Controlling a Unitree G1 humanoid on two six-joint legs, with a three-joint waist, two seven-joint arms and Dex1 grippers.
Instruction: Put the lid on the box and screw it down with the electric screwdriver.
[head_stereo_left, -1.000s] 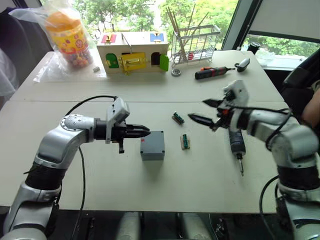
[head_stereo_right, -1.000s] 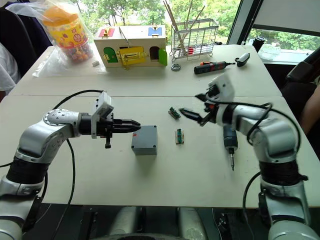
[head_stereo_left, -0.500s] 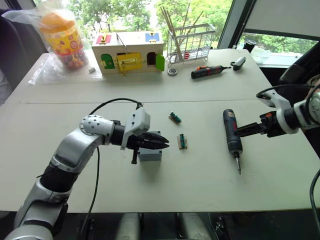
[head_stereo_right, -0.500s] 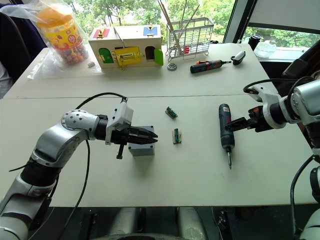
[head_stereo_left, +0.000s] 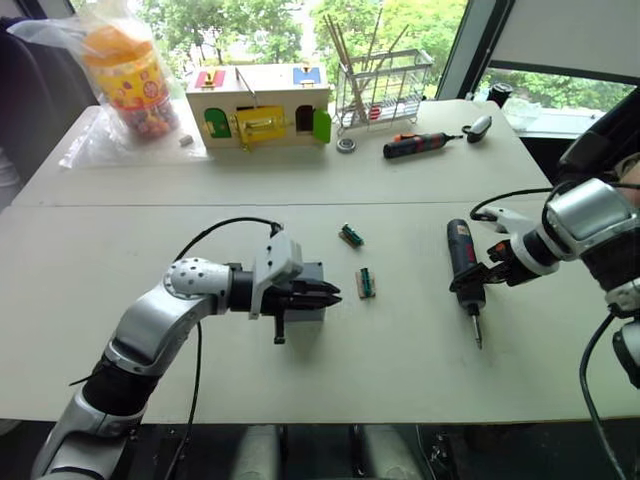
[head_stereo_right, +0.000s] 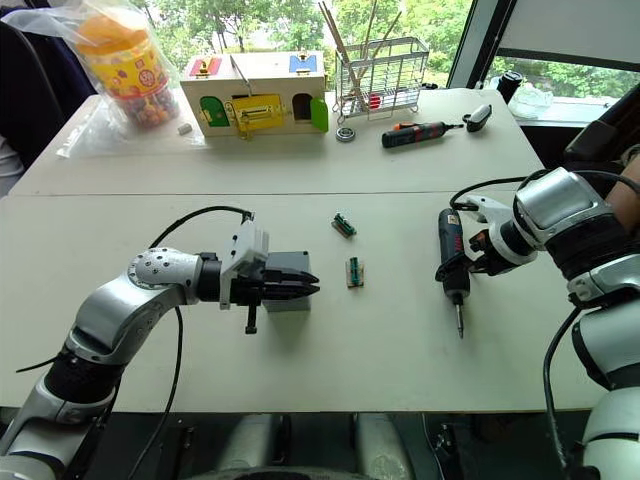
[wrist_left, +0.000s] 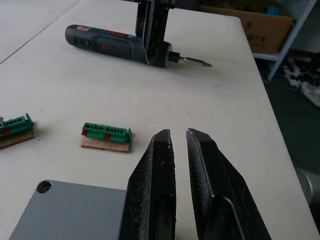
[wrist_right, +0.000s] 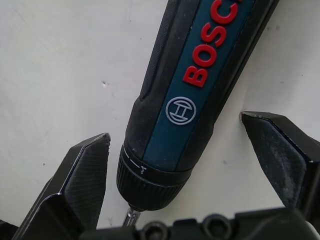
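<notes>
You will find the box (head_stereo_right: 284, 283) near the centre of the counter (head_stereo_right: 300, 380), its grey lid (wrist_left: 65, 211) lying on top with one corner screw hole visible in the left wrist view; whether the lid is fastened cannot be told. The left tool (wrist_left: 178, 145) lies over the box top, its two black fingers (wrist_left: 155, 180) almost pressed together with a narrow slit between them and nothing pinched, pointing toward 3 o'clock.

At 3 o'clock from the box, well apart, you see the electric screwdriver (head_stereo_left: 463, 264) lying flat on the counter, bit tip toward 6 o'clock; its dark body carries red lettering. The right tool (wrist_right: 185, 165) straddles the screwdriver near the bit end, fingers spread wide, one finger (wrist_right: 82, 175) on each side of the body and neither touching it.

Between box and screwdriver lie two small green terminal blocks: one (head_stereo_left: 367, 282) just beside the box at 3 o'clock, the other (head_stereo_left: 351, 236) at 1 o'clock from the box.

Along the far edge, at 12 o'clock, stand a wooden toy house (head_stereo_left: 258, 104); a wire rack (head_stereo_left: 386, 85) holding sticks; a slimmer black-and-orange screwdriver (head_stereo_left: 421, 146); a bagged jar (head_stereo_left: 128, 72) at 10 o'clock.
</notes>
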